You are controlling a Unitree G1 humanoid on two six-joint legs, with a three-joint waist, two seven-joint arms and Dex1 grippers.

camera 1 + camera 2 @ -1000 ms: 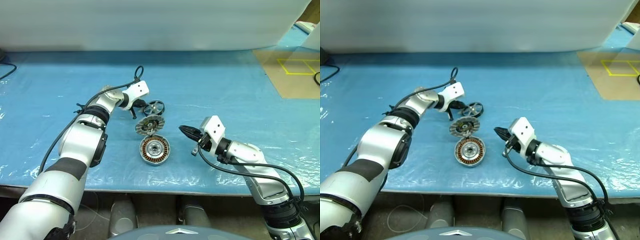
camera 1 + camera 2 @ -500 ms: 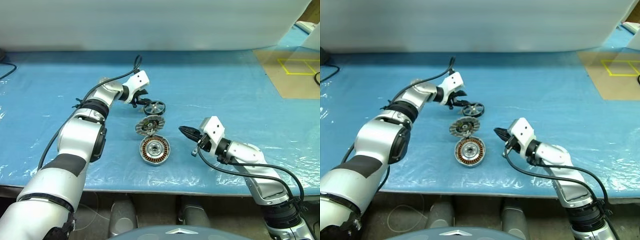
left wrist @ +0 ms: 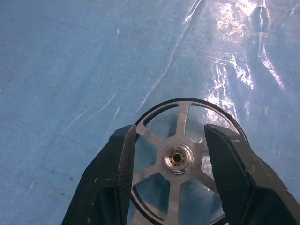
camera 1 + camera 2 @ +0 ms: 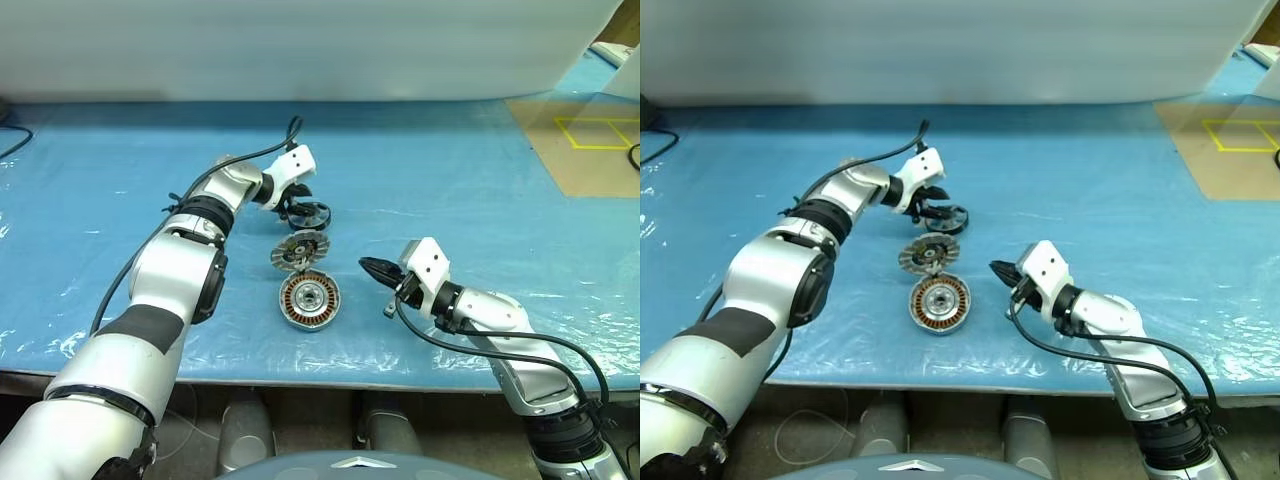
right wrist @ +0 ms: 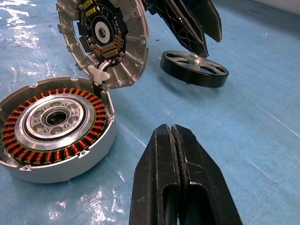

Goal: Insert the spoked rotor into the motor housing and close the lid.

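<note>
The spoked rotor (image 4: 309, 213) is a black-rimmed wheel with silver spokes, lying flat on the blue table. My left gripper (image 4: 299, 207) hangs open right over it, one finger to each side of the hub (image 3: 177, 158). Nearer the front sits the motor housing (image 4: 309, 301), a round disc with copper windings around a silver hub. Its lid (image 4: 300, 250) stands tilted open at the housing's far edge, inner face showing (image 5: 103, 37). My right gripper (image 4: 372, 267) is shut and empty, just right of the housing, pointing toward it.
Wrinkled blue plastic sheeting (image 4: 450, 190) covers the table. A tan board with yellow tape marks (image 4: 590, 140) lies at the back right. A pale wall (image 4: 300, 50) bounds the far side. The table's front edge (image 4: 330, 375) runs close below the housing.
My left gripper has opened and swung to the right, from beside the rotor to directly over it. The rotor, housing, lid and right gripper have stayed put.
</note>
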